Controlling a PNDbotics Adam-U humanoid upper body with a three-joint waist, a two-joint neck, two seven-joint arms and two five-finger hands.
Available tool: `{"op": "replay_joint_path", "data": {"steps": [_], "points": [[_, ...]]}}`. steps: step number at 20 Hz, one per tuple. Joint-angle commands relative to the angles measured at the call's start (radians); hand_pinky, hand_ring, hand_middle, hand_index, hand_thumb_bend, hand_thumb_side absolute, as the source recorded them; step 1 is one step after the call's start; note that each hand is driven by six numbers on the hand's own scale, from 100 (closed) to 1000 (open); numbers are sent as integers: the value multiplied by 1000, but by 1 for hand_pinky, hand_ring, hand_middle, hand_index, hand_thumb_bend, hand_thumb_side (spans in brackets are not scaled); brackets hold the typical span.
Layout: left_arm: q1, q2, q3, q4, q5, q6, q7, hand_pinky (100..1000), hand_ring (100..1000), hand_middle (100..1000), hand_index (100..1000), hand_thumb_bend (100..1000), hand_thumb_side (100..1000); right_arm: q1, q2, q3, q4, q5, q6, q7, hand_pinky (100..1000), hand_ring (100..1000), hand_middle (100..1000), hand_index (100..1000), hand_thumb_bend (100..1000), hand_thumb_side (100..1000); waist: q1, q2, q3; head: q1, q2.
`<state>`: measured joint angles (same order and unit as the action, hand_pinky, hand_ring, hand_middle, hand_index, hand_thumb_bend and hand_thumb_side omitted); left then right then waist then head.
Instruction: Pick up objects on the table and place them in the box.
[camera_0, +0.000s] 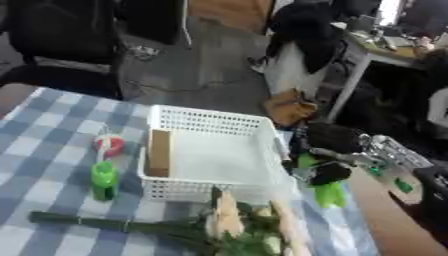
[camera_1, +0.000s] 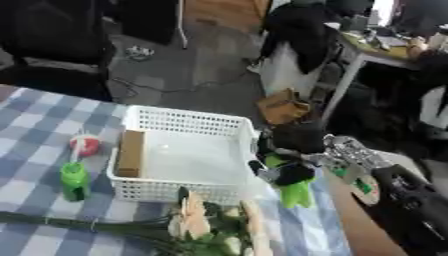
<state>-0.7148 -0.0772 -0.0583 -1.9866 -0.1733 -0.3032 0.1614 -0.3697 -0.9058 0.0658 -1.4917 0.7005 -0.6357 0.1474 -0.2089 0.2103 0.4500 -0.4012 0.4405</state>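
On the blue checked tablecloth (camera_0: 52, 130), a small green plastic bottle (camera_0: 104, 180) stood just beside the left wall of the white perforated plastic basket (camera_0: 214, 122), which held a brown cardboard block (camera_0: 159, 152) along that wall. At the basket's right edge the robot's black right hand (camera_1: 293, 160) clasped a bright green plastic object (camera_1: 296, 192). The carrying step seemed in progress; next the hand would need to move left over the basket and let go.

R arm came in from the right edge, black w/ silver joints, forearm angled toward centre. R hand (camera_1: 293, 167) had fingers curled round a green item. L hand didn't show.
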Motion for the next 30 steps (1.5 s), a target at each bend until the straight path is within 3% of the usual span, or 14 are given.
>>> {"op": "replay_joint_path", "data": {"steps": [1,6,12,16,24,30], "points": [[-23,12,-5,-13,9,-7,-3,833,921,857,965,100,981,-13,-62,-26,-25,8,-1,-34,100,100,100,334,100,771,-8,8,4,-4,-31],[-24,16,-6,-13,15,-9,-5,833,920,857,964,100,980,-12,-75,-33,-36,19,-11,-84,100,100,100,334,100,775,-4,27,9,-8,-53],[-27,4,-13,-13,22,-7,-16,832,921,857,965,100,979,-15,-97,-42,-59,47,17,-239,100,100,100,328,100,787,7,29,-5,-16,4],[-31,-9,-20,-13,27,-10,-24,832,921,857,965,100,977,1,-103,-46,-64,73,12,-321,100,100,100,330,100,786,5,28,3,-56,25],[-38,-42,-38,-13,46,-24,-43,831,921,858,966,100,980,59,-122,-81,-98,109,19,-484,100,100,100,331,100,785,-11,43,28,-92,-24],[-40,-57,-40,-13,58,-32,-49,831,920,857,965,100,984,71,-127,-86,-96,107,11,-504,100,100,100,331,100,785,-17,58,41,-94,-61]]}}
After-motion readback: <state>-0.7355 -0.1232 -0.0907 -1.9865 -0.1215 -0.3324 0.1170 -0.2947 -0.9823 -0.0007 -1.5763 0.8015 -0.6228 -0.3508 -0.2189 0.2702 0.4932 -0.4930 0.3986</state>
